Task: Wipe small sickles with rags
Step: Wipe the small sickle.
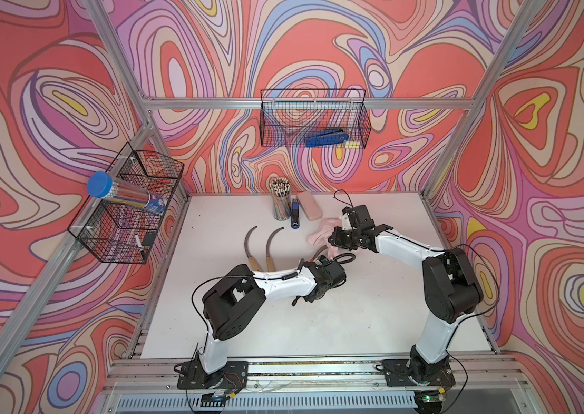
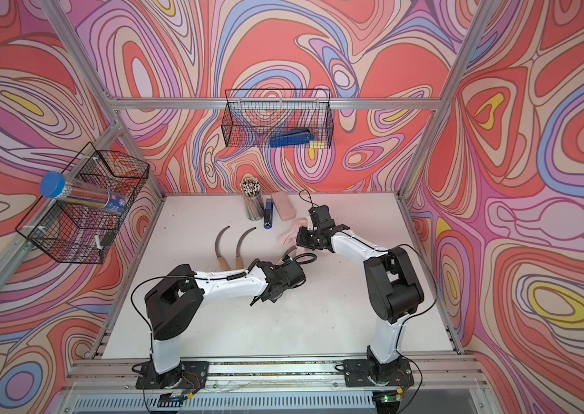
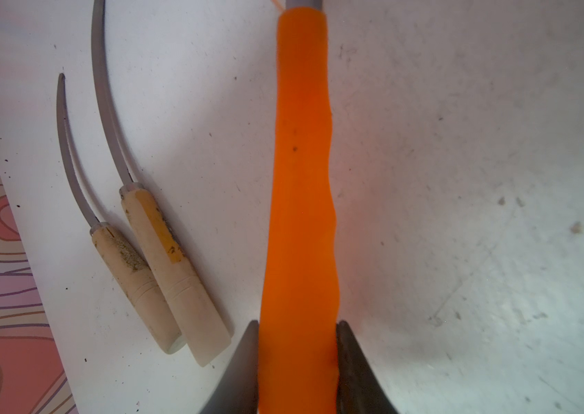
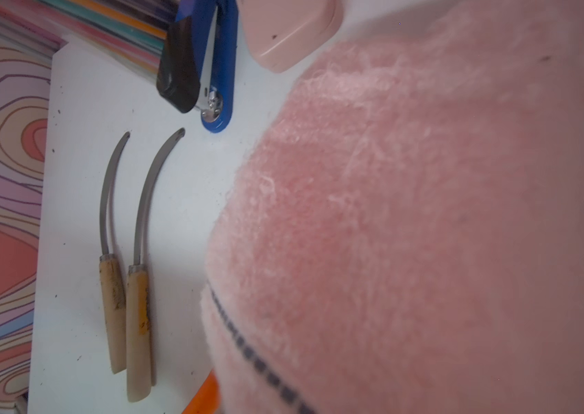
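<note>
three sickles on show, and one is up in the left gripper (image 3: 297, 344): its dark fingers (image 3: 244, 358) squeeze the orange-handled sickle (image 3: 299, 179) from both sides near the butt of the handle. the handle runs straight out from the jaws above the white table (image 1: 233, 315).

take the blue stapler (image 1: 295, 215) as our marker. that gripped sickle sits on the robot's side of the stapler and a touch to its right, grey blade reaching toward the pink rag (image 1: 319, 234). the rag is bunched just to the right of the stapler's near end. the right gripper (image 1: 335, 239) is clamped tight on it, fuzzy cloth gathered at its tip.

in the right wrist view the rag fills most of the picture, a dotted dark stitch line runs along its hem, and a sliver of orange handle peeks out beneath. whether the cloth actually touches the blade is impossible to tell, because the metal is hidden under it.

the wooden-handled sickles (image 4: 113, 304) lie flat side by side, left of the stapler and nearer the robot. their handles touch and their curved blade tips point back toward the stapler.

a pencil cup (image 1: 281, 204) stands just beside the stapler on its left, and a pink case (image 1: 309, 209) lies just beside it on its right.
</note>
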`<state>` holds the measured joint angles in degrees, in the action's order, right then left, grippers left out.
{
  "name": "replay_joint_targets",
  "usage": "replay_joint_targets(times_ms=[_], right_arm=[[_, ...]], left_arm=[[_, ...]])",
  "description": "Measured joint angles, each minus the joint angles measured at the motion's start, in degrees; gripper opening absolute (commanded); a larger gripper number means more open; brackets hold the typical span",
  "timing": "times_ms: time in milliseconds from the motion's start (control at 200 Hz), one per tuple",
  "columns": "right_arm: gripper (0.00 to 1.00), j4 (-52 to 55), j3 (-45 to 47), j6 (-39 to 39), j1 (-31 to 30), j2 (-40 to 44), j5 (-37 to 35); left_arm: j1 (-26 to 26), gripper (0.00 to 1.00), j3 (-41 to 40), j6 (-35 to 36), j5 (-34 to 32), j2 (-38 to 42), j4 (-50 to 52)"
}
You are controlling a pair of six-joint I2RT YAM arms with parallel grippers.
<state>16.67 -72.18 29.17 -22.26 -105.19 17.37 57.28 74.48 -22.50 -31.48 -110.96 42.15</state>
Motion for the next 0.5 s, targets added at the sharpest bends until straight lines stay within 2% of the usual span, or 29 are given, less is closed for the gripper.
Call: replay_joint_targets(times_ms=[225, 501], right_arm=[[0.0, -1.8, -0.2, 0.4, -1.8, -2.7, 6.7], [0.0, -3.3, -4.2, 4.0, -1.7, -13.0, 13.4]], left_arm=[[0.0, 0.0, 0.0, 0.0, 0.0, 0.0, 0.0], [-0.1, 0.0, 0.0, -0.2, 1.9, 0.0, 0.0]])
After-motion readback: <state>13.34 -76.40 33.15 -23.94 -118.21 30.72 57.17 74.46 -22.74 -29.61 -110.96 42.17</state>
